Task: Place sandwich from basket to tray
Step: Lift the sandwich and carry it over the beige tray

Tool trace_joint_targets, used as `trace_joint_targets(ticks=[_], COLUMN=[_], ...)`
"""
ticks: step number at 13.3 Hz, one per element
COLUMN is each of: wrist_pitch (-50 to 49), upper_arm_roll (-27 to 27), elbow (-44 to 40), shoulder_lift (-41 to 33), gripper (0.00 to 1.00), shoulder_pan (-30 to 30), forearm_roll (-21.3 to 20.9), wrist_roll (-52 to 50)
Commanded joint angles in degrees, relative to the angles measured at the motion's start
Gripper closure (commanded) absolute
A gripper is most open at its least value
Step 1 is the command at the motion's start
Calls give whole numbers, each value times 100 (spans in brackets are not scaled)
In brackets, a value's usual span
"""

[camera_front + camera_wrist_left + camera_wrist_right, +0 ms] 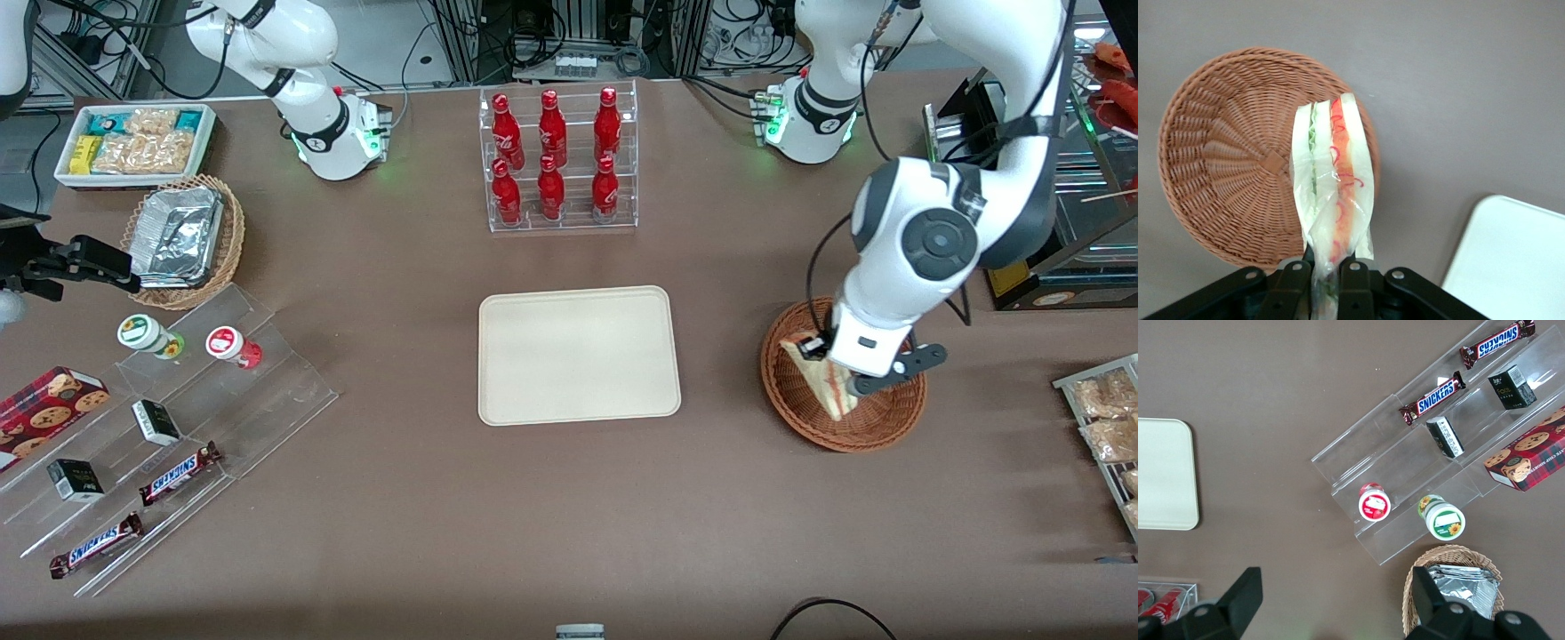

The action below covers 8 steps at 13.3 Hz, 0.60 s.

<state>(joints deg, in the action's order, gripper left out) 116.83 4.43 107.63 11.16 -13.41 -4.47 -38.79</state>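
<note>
Sandwich [1331, 180] clamped between the two black fingers [1355, 283] of the left gripper [822, 364], wrapped in clear film, bread layers on edge with green filling on one side and red-orange on the other. Hanging over the reddish-brown basket [876, 422], lifted clear of the weave as far as the wrist view shows; basket otherwise bare inside. Sits toward the working arm's end of the table.

One cream tray [578, 356] mid-table, well apart from the basket, nothing on it.

Counting the rest: six red bottles [551, 160] in a clear rack, three on the upper step and three on the lower, farther from the front camera than the tray. Toward the parked arm's end: one white bin of snack packets [133, 142], one lighter wicker basket with foil containers [182, 236], and a clear stepped display [178, 436] carrying two small jars [147, 335] (one green-lidded, one red-lidded), two Snickers bars [178, 474], two little dark boxes [156, 421], and one cookie box [49, 404]. At the edge near the working arm, a wire rack of bagged snacks [1102, 418], only partly in frame so no count on those.
</note>
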Motion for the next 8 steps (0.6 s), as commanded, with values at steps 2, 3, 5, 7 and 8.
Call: trace_joint_targets(ticks=[2, 3, 5, 7, 8], wrist_pitch=[-240, -240, -188, -179, -170], upper_arm_roll=[-39, -48, -39, -48, -48], elbow=[-383, -453, -480, -611, -725], shoulder_lift=[123, 175, 290, 491, 623], gripper=[100, 100, 100, 100, 100], shoulder_pan=[-722, -916, -1294, -1602, -1777], forearm_roll=[-37, -36, -28, -28, -36], wrist_roll=[-111, -111, -120, -172, -355])
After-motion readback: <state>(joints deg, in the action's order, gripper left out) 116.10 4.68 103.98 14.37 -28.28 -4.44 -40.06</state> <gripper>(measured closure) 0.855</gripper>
